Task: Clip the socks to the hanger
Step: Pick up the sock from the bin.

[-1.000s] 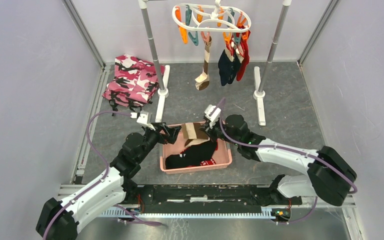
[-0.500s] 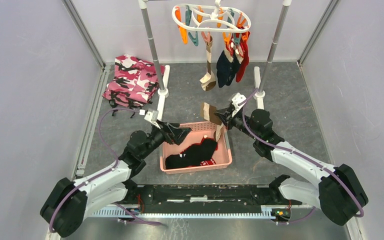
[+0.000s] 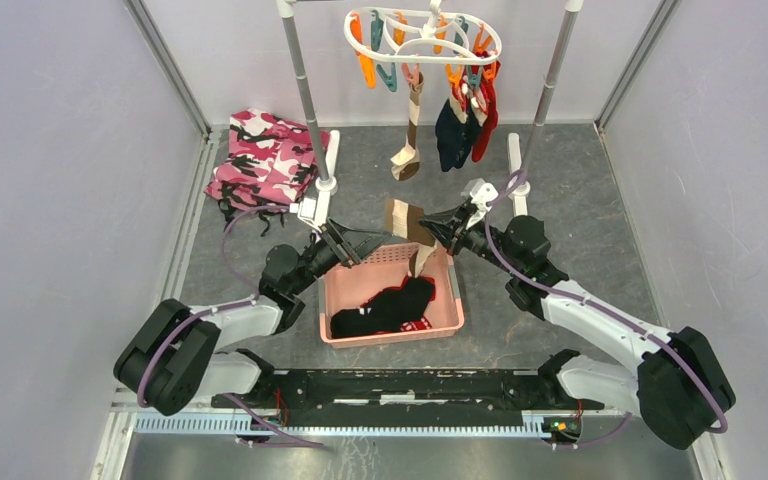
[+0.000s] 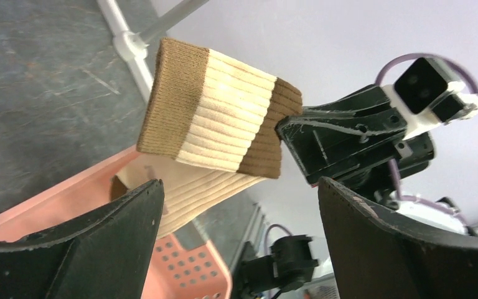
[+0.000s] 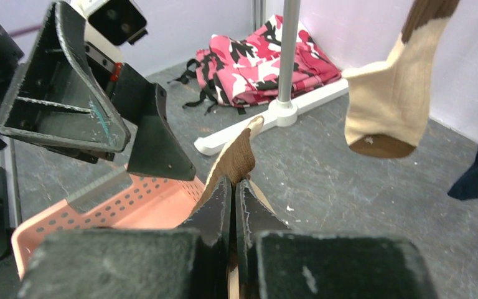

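1. R gripper (image 5: 233,187) is pinched tight on a tan sock (image 4: 218,124), fabric squeezed btwn closed jaws. The sock dangles over the pink basket (image 3: 448,322).
2. L gripper (image 4: 238,184) is wide open and holds nothing. From my wrist cam the sock's cuff sits just ahead, btwn its fingers, apparently not touching.
3. Hanger (image 3: 422,32) is up on the rack (image 3: 300,90), well apart from both grippers, w/ hanging socks (image 3: 455,130) clipped on.
4. Black sock (image 3: 385,308) lies in the basket. Grey floor, camo cloth (image 3: 265,160) back-left, pale walls.
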### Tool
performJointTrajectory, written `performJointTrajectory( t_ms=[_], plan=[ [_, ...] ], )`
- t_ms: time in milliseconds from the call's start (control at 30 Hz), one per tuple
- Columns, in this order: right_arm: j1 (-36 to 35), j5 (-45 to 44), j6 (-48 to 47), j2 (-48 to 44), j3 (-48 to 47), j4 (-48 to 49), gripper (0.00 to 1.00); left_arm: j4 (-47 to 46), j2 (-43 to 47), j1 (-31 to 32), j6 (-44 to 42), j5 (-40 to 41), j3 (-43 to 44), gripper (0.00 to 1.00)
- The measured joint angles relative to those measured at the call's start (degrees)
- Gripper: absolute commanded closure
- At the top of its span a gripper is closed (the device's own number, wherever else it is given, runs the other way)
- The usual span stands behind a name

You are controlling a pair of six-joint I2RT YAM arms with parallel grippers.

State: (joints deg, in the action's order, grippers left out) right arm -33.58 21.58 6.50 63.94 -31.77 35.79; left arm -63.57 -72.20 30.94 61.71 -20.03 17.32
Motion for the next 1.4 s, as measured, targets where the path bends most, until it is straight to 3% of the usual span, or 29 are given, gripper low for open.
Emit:
performJointTrajectory(
  t_ms=[367,1133,1400],
  plan=[
    [0.0,2.01,4.07,1.66,-2.32,4.31,1.0,-7.93,-2.95,0.0,11.8,1.09,2.03,0.06],
    [0.0,2.56,7.63,1.66,-2.4,7.5,1.0,-8.2,-9.53,0.0,17.16,1.99,5.9,0.14],
    [0.0,2.62,8.35,1.68,-2.38,8.22,1.0,-8.61,-9.62,0.0,18.53,3.26,6.75,0.41]
  ],
)
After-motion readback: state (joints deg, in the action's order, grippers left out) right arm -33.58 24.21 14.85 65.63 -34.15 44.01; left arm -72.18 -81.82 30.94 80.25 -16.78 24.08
